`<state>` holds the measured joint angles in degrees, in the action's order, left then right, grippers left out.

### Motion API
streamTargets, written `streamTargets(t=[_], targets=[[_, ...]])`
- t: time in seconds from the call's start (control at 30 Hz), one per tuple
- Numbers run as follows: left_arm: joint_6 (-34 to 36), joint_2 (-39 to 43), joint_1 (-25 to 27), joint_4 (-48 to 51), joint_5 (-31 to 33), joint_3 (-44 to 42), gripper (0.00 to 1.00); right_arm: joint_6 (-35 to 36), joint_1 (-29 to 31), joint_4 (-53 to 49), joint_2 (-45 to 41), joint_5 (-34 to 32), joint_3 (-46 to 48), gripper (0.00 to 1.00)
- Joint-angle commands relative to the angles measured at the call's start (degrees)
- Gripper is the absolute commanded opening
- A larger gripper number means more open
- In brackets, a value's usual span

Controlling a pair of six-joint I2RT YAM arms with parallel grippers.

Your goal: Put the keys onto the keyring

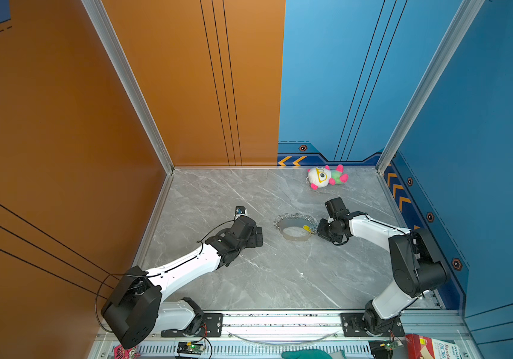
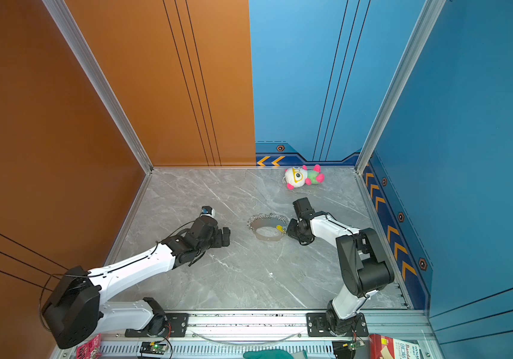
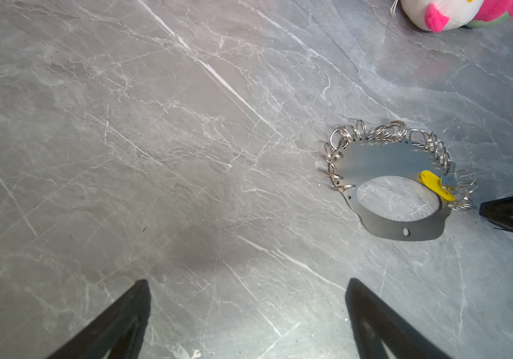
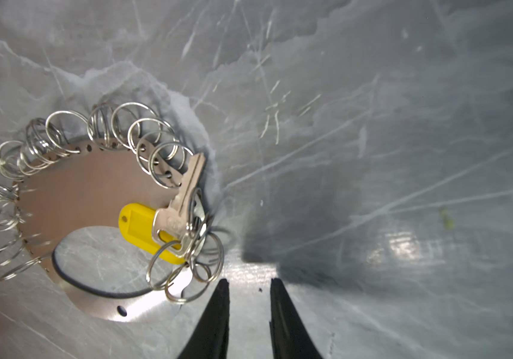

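Working outward from the near rail, I'm holding the left gripper (image 3: 248, 286) spread wide and empty over the bare grey marble-pattern tabletop (image 3: 124, 155). The right gripper (image 4: 249, 284) is showing only a narrow gap between its black fingertips, gripping nothing, just beside the flat brownish-grey oval keyring (image 1: 294, 223) that is lying mid-table between the arms. The yellow-tagged silver key (image 4: 143, 222) is resting on the keyring's rim nearest that gripper, apparently hooked through one of the small silver wire rings (image 4: 183, 279). What's worrying me is a fingertip snagging those loose rings as I'm moving, dragging the slick plate and tipping the key off. The key's blade is running along the rim, tip pointing away from my fingertips toward the crowded rings, while its tag is lying across the plate toward the oval opening (I'm not finding a red-orange key anywhere). Farthest off, the white-and-pink plush toy (image 1: 323, 177) is lying by the back wall.
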<state>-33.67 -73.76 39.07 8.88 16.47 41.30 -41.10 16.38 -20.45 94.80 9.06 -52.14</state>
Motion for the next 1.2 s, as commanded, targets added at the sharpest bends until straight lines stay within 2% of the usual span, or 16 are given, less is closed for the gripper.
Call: streamTargets(t=[0.0,0.4,0.57,1.0,1.17], targets=[[1.1,-0.4,0.4,1.4,0.7,0.0,0.98,-5.1,-0.9,6.9,-0.1,2.5,2.1,0.25],[1.0,-0.9,0.4,1.4,0.7,0.0,0.98,-8.3,-2.1,13.9,0.7,6.2,5.1,0.24],[1.0,-0.9,0.3,1.4,0.8,0.0,0.98,-9.3,-2.0,15.6,-1.7,5.9,6.6,0.25],[1.1,-0.9,0.4,1.4,0.9,0.0,0.98,-9.8,-0.6,14.6,-5.3,4.9,6.2,0.27],[1.1,-1.3,0.4,1.4,0.9,0.3,0.98,-9.7,-0.4,14.1,-4.2,4.8,5.5,0.26]])
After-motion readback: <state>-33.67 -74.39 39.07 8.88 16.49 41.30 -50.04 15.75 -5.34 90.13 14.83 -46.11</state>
